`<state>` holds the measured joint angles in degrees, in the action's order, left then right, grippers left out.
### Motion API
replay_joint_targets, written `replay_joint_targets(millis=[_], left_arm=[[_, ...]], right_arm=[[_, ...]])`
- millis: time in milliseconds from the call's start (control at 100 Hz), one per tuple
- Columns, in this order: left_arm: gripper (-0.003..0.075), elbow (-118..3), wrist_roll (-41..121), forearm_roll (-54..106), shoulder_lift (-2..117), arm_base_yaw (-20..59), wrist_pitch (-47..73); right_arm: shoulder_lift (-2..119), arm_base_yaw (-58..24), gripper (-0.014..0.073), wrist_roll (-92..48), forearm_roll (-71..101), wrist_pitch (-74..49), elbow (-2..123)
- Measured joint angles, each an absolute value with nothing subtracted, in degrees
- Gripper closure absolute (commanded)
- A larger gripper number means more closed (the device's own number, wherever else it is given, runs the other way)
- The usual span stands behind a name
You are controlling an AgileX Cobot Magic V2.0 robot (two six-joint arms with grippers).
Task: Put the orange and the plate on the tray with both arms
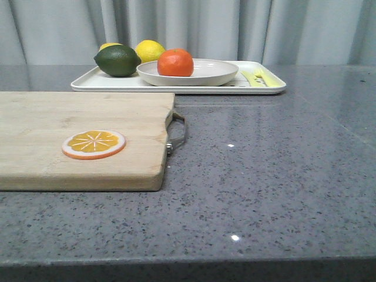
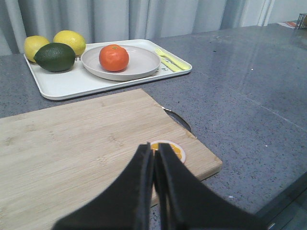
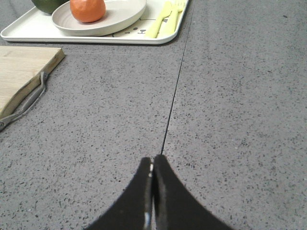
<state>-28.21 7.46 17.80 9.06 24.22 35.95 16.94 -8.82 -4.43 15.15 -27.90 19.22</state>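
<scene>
The orange [image 1: 175, 63] [image 2: 113, 57] [image 3: 87, 10] rests on the off-white plate [image 1: 211, 74] [image 2: 141, 62] [image 3: 125, 13]. That plate stands on the white tray [image 1: 106, 83] [image 2: 72, 83] [image 3: 29, 29] at the back of the table. My left gripper [image 2: 154, 148] is shut and empty, held above the cutting board far from the tray. Over bare grey tabletop, my right gripper [image 3: 152, 162] is shut on nothing. Neither gripper shows in the front view.
A dark green lime [image 1: 117, 60] [image 2: 54, 57] and two lemons [image 1: 150, 50] [image 2: 70, 41] share the tray with a yellow-green fork [image 1: 261, 77] [image 2: 171, 59] [image 3: 165, 18]. A wooden cutting board [image 1: 53, 129] [image 2: 72, 153] with a metal handle [image 1: 178, 132] holds a flat orange slice [image 1: 94, 144].
</scene>
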Motion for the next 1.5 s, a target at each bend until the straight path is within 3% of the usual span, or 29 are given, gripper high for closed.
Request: replay_joint_targets(millis=[390,560,910,1240,1500], left_arm=[[0.0739,-28.08,7.46,16.85,9.06,24.22,35.65],[0.0739,-24.61,7.46,13.47,8.92,23.8,26.66],[0.0739,-11.57,6.37,9.56,5.94,11.59,2.94],[0.0739,-1.85,-3.04,5.08,1.31,0.54,1.51],[0.0739,0.08,-3.52,5.17,-0.19,-1.46,4.09]], right_arm=[[16.94,-8.82,0.0661,-4.43,15.15,-27.9,19.22],[16.94,-8.82,0.0661,-4.43,15.15,-27.9,19.22],[16.94,-8.82,0.0661,-4.43,15.15,-27.9,19.22],[16.94,-8.82,0.0661,-4.43,15.15,-27.9,19.22],[16.94,-8.82,0.0661,-4.43,15.15,-27.9,19.22]])
